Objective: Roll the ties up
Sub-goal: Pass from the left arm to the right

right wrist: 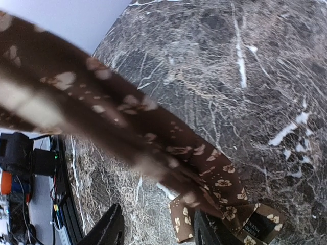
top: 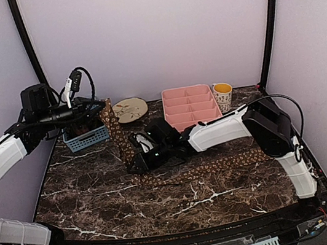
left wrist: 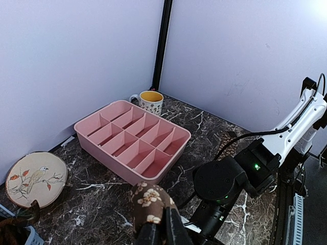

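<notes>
One dark brown tie with tan flowers shows. One end hangs from my left gripper (top: 104, 109), raised near the back left. The tie (top: 118, 136) slopes down to the table, then lies flat toward the right (top: 220, 164). In the left wrist view my left gripper (left wrist: 159, 234) is shut on a fold of the tie (left wrist: 148, 200). My right gripper (top: 141, 148) is low at the bend where the tie meets the table. In the right wrist view the right gripper (right wrist: 159, 230) is open, with the tie (right wrist: 214, 176) running blurred across, just beyond its fingers.
A pink divided tray (top: 191, 107) and a mug (top: 223, 95) stand at the back right. A round painted plate (top: 130, 109) and a blue basket (top: 85, 138) are at the back left. Pale lavender walls enclose the table on three sides.
</notes>
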